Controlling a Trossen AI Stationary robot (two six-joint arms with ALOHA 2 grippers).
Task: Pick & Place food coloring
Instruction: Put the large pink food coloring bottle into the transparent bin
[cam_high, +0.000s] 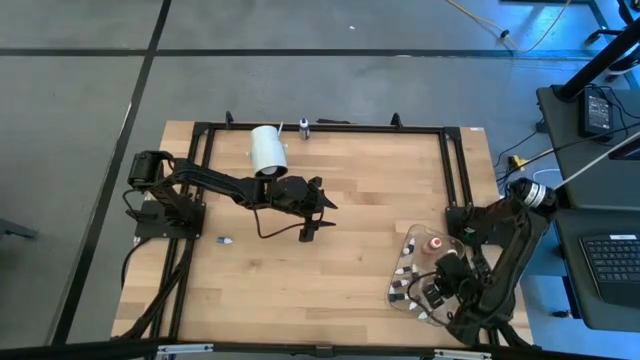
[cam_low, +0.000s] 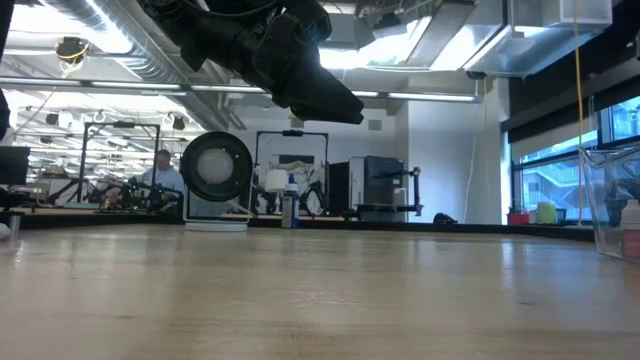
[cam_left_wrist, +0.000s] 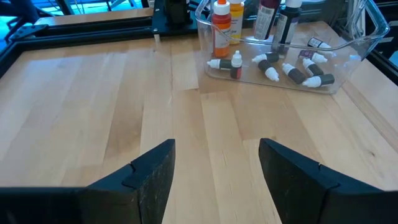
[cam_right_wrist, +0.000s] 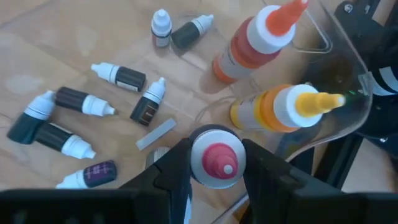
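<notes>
at the worktop's (cam_high: 330, 270) right front corner, the right gripper (cam_right_wrist: 216, 163) reaches into a clear plastic tray (cam_high: 402, 275), its jaws closed on the cap of a red-tipped bottle (cam_right_wrist: 217, 163) standing upright. small dark food coloring bottles (cam_right_wrist: 84, 101) with white caps lie scattered on the tray floor, beside an orange bottle (cam_right_wrist: 258, 38) and a yellow-tipped bottle (cam_right_wrist: 280, 107). the left gripper (cam_left_wrist: 216, 180) hovers over the worktop's middle, jaws open and holding nothing. a white cylinder (cam_high: 267, 150) lies near the far edge.
</notes>
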